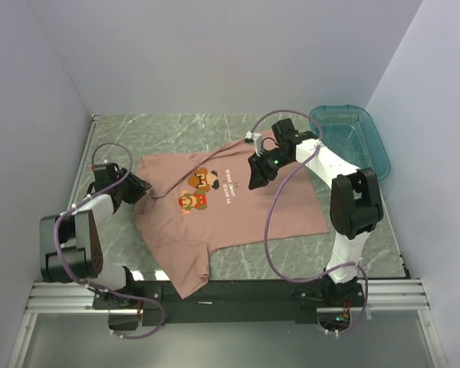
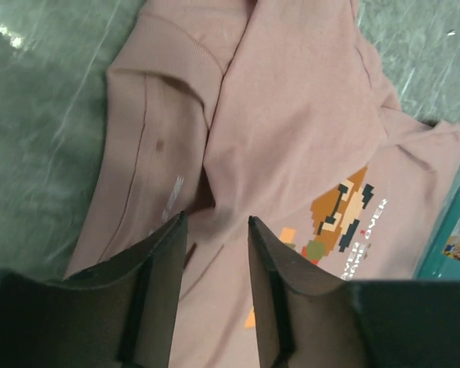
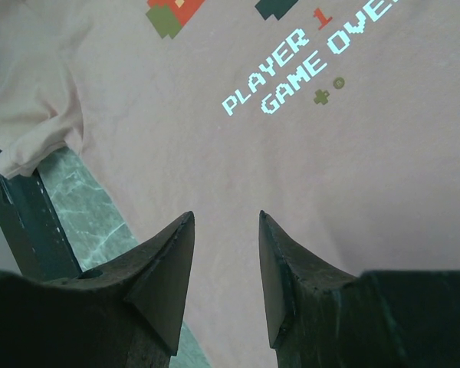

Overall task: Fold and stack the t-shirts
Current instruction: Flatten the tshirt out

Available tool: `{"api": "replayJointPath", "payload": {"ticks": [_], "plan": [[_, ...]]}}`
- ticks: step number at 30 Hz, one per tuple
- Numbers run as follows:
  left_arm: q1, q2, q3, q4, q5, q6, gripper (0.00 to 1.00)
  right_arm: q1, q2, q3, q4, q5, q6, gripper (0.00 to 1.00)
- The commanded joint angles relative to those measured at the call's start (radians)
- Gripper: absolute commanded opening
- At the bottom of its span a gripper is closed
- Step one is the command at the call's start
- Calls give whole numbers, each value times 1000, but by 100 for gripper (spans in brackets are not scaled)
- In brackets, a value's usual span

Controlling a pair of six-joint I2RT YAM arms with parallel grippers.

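Salmon-pink cotton makes up the one short-sleeved t-shirt [image 1: 238, 218] in view. It lies face up on the grey marbled table [image 1: 176, 129], between the two arms, with its pixel-character chest print [image 1: 198, 190] showing. Its far side is already folded over toward the middle, so I judge the task to be past its start: the shirt is partway through folding, and nothing is stacked.

The left hand [image 2: 218, 222] hangs low over the shirt's left end, by a wrinkled ridge of cloth. Its fingers are apart with nothing pinched between them. The right hand [image 3: 226, 218] hovers above the chest area below the white lettering [image 3: 307, 65], also parted and empty.

The lettering sits to the right of the characters in the overhead view. From that I take the neck end to point toward the left arm and the hem toward the right side, near the teal plastic tub [image 1: 368, 132]. The long axis therefore runs across the table, tilted slightly. One sleeve [image 1: 182, 280] reaches toward the near edge.

The next move likely calls for each hand to drop onto an edge, close on a single layer and carry it across. The ridge at the left end should be smoothed first.
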Motion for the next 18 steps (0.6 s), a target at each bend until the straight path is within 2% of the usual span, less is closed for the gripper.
{"api": "replayJointPath", "payload": {"ticks": [1,18], "plan": [[1,71,86,42,70,65,42,-6,-56,-2,16,-31,-5,46],[-23,180,124,45,134,90,43,-8,-56,1,4,-45,-10,47]]}}
